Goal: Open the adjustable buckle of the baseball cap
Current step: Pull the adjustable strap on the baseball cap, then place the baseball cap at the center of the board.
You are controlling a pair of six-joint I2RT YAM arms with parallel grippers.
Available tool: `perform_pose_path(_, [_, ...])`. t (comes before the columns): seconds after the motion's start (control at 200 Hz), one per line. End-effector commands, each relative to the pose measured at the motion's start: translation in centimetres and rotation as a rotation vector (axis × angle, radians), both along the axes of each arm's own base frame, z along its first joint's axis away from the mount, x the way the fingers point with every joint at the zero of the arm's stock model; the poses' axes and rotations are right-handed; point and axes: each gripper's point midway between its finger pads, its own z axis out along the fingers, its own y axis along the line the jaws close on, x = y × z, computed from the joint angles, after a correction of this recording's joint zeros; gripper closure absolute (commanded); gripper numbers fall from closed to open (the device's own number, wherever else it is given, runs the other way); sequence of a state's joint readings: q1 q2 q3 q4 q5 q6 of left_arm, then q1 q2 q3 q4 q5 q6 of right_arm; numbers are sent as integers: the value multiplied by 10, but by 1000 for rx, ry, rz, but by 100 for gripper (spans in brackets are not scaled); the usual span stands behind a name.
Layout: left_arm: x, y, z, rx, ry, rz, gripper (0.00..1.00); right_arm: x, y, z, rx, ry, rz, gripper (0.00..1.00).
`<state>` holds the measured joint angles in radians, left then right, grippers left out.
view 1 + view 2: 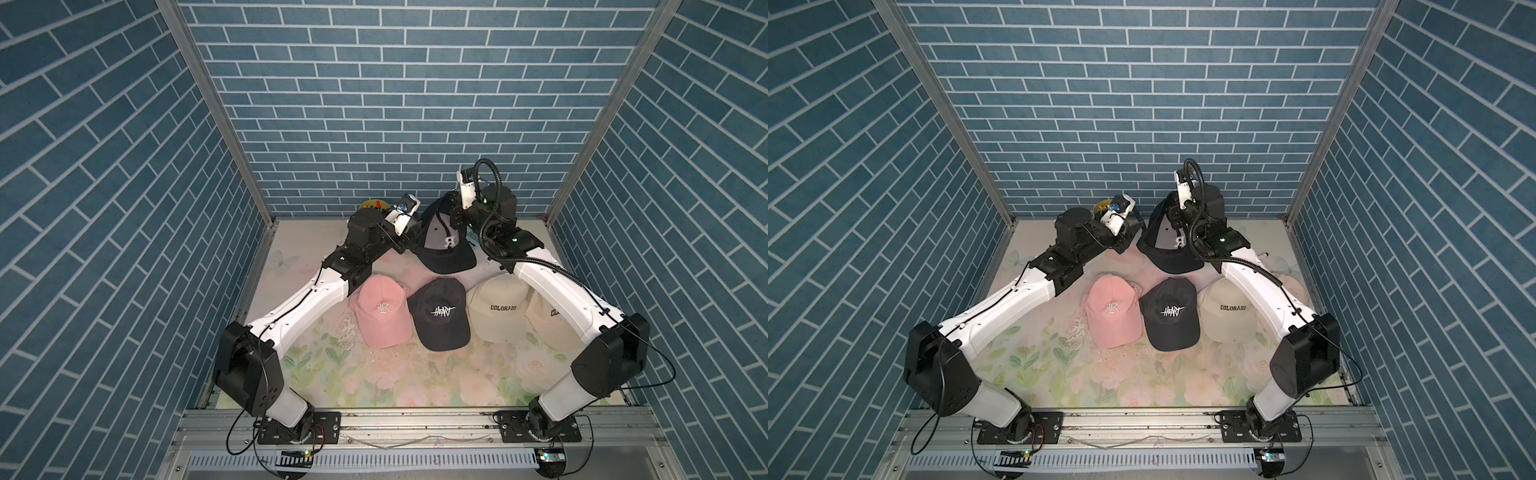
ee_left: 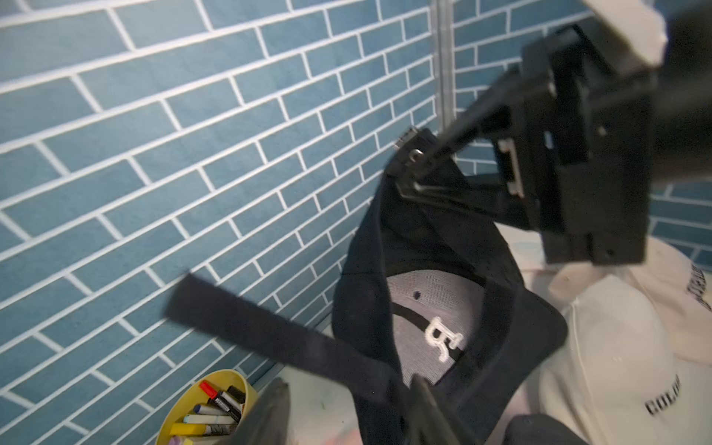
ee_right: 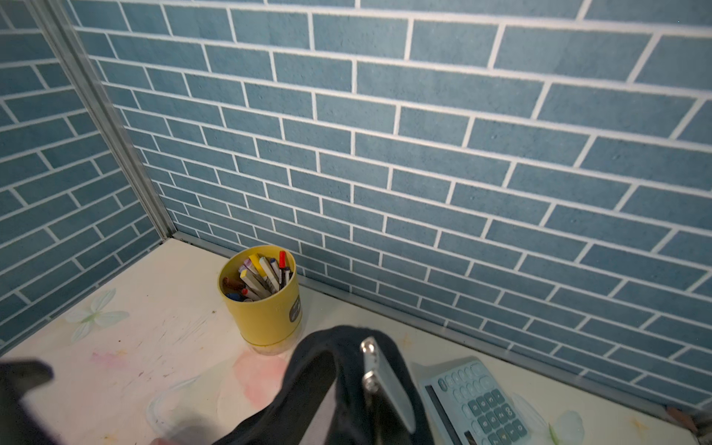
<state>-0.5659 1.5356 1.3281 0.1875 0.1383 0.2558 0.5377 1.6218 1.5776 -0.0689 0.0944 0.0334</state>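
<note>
Near the back wall, the right gripper [image 2: 418,173] is clamped on the navy R cap [image 1: 446,253] at its metal buckle [image 3: 371,370]; the left gripper [image 2: 346,389] has its jaws apart, with the strap [image 2: 246,327] loose beside them

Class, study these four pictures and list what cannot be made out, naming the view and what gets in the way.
1. Buckle: hidden in both top views behind the right arm's wrist.
2. Strap: motion-blurred in the left wrist view.
3. Second beige cap: lettering cut by the right arm in a top view.
4. Calculator: key labels too small in the right wrist view; partly behind the dark cap.
</note>
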Motion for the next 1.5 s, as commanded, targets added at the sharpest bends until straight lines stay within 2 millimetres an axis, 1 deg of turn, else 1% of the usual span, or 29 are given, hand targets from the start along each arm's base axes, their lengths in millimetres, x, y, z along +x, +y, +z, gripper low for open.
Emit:
perform_pose_path(0.0, [11,9,35,-138,-38,72,37,5,-5,9,30,41,-104,100])
perform_pose_path(0.035, [12,12,36,-161,-11,83,37,6,-4,5,20,63,-130,100])
perform_pose_path(0.12, [9,18,33,-190,39,90,39,8,-8,6,23,91,-217,100])
perform_pose_path(0.18, [-4,14,32,-200,39,32,39,9,-8,5,26,115,-260,100])
perform_pose_path(0.245, [-22,8,29,-240,37,-48,39,9,-8,9,27,122,-310,100])
perform_pose_path(0.315, [-33,4,21,-286,67,-99,39,9,-10,13,33,128,-376,100])
perform_pose_path(0.41, [-43,-4,0,-344,152,-131,39,8,-18,16,59,134,-502,100])
perform_pose_path(0.49, [-53,-14,-16,-369,180,-153,39,7,-17,15,83,156,-563,100])
perform_pose_path(0.515, [-57,-18,-19,-371,184,-159,39,7,-15,12,72,163,-580,100])
perform_pose_path(0.595, [-63,-25,-28,-377,194,-150,39,5,-15,12,50,168,-642,100])
perform_pose_path(0.7, [-66,-27,-40,-410,232,-121,39,1,-15,11,60,178,-699,100])
perform_pose_path(0.815, [-77,-33,-47,-435,190,-110,38,-3,-10,12,94,161,-727,100])
perform_pose_path(0.835, [-77,-34,-48,-431,182,-104,38,-4,-9,13,99,158,-731,100])
perform_pose_path(1.005, [-79,-64,-66,-392,174,-112,37,-6,-3,18,97,141,-742,100])
perform_pose_path(1.145, [-59,-66,-82,-354,156,-23,36,-11,1,21,93,138,-729,100])
perform_pose_path(1.195, [-55,-69,-83,-358,155,-23,35,-13,2,22,88,134,-732,100])
perform_pose_path(1.29, [-52,-79,-80,-399,165,-62,35,-16,-2,24,82,120,-754,100])
perform_pose_path(1.365, [-55,-86,-73,-441,172,-104,35,-18,-2,25,82,118,-758,100])
perform_pose_path(1.43, [-61,-87,-67,-471,169,-132,35,-20,-5,24,73,112,-769,100])
perform_pose_path(1.47, [-63,-86,-67,-479,170,-137,35,-20,-6,24,71,111,-774,100])
perform_pose_path(1.495, [-62,-85,-71,-472,177,-127,35,-20,-7,25,70,110,-776,100])
